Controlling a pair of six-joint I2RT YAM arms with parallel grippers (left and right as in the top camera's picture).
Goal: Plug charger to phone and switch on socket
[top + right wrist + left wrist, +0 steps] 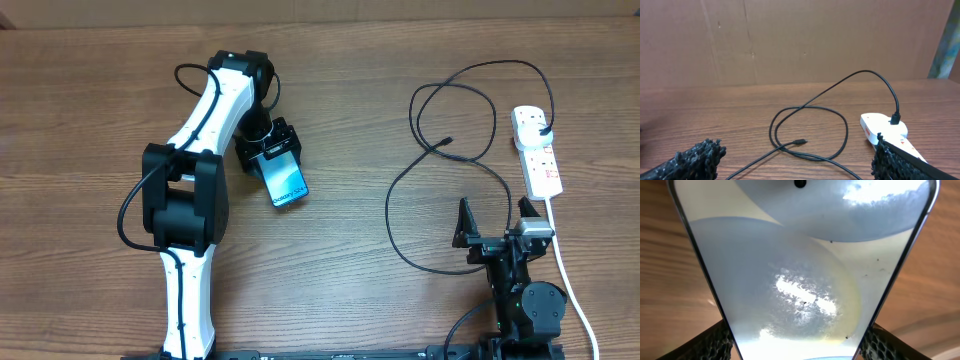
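Overhead, the left claw pinches the phone left of centre. At the right the charger loops loosely over the desk. Its black plug sits in the socket, while its connector tip lies free, well apart from the phone. The right claw stands spread and empty at lower right.

From the left wrist, the phone fills the frame, both fingers against its edges.

From the right wrist, the tip lies loose ahead of the spread fingers, with the socket at the right.

So only the mains end looks done. Joining tip to phone remains, and I cannot tell whether the switch is on.
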